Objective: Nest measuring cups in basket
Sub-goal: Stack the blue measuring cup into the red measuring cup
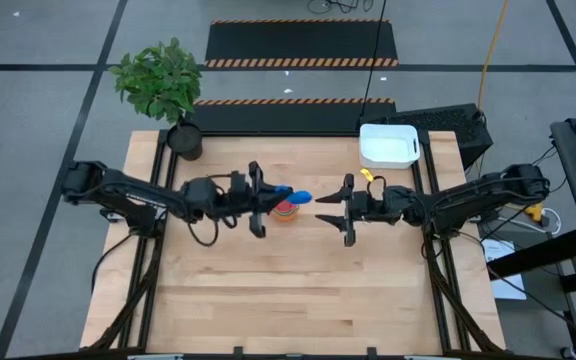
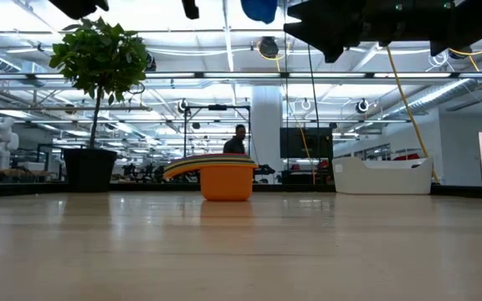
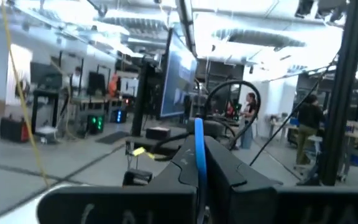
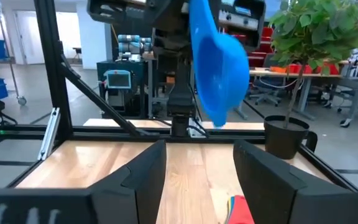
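Up above the middle of the wooden bench (image 1: 298,290), the left gripper (image 1: 260,200) has its fingers pinched tight on the handle of a medium blue measuring cup (image 1: 299,197). The bowl of that cup sticks out past the fingertips toward the right arm and hangs in the air well clear of the wood, above and just beside the stack of nested cups (image 2: 222,177). That stack sits on the bench with an orange cup on the outside and red and yellow edges showing at its rim. The right gripper (image 1: 334,208) faces the blue cup from the other side, fingers spread apart and holding nothing, with a gap between them and the cup. The white basket (image 1: 388,146) rests at the far right corner, well apart from both, across the bench from a potted plant (image 1: 161,85).
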Available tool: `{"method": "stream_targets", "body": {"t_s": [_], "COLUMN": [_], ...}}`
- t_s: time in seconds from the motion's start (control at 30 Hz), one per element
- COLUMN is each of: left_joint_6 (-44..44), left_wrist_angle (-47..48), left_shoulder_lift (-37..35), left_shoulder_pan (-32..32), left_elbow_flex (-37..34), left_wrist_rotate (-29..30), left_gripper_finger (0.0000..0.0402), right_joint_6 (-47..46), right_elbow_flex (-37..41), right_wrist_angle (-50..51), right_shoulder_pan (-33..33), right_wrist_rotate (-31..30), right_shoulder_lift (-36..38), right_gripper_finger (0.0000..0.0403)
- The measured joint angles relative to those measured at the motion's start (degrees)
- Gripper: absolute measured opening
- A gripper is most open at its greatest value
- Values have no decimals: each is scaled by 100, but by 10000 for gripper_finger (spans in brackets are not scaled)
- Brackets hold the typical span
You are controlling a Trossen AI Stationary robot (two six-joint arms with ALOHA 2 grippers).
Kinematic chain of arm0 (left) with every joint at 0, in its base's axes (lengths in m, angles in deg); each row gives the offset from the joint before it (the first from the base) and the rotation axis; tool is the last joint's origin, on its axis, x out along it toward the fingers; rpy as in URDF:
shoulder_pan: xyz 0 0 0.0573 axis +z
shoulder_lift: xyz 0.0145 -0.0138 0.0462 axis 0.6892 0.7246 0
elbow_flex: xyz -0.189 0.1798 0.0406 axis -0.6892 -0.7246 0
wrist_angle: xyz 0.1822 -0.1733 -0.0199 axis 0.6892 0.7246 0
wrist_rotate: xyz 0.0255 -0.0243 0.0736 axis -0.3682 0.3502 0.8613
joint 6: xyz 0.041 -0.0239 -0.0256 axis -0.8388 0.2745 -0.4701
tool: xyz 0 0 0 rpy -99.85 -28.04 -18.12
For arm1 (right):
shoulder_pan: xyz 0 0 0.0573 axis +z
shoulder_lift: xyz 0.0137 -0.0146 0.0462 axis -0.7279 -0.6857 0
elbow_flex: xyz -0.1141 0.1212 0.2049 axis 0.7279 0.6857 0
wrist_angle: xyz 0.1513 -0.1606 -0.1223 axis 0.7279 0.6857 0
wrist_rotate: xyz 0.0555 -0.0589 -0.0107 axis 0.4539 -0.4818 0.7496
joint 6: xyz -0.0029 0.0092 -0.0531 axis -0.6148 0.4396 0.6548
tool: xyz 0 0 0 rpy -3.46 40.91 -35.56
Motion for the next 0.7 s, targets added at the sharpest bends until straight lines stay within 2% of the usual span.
{"method": "stream_targets", "body": {"t_s": [0.07, 0.23, 0.4, 0.7], "left_joint_6": [-132, -163, -161, -125], "left_wrist_angle": [-93, -549, -696, -751], "left_shoulder_lift": [69, 330, 416, 410], "left_shoulder_pan": [-47, -42, 4, 4], "left_elbow_flex": [0, -1, 50, 50], "left_wrist_rotate": [-5, -137, -543, -590], "left_gripper_finger": [4, 10, 5, 5], "right_joint_6": [47, 82, 85, 94], "right_elbow_flex": [0, 0, -2, -2], "right_wrist_angle": [-9, -139, -151, -194], "right_shoulder_pan": [0, -3, 0, 0], "right_wrist_rotate": [23, 607, 607, 576], "right_shoulder_lift": [-2, 0, 0, 0], "right_gripper_finger": [181, 180, 180, 180]}}
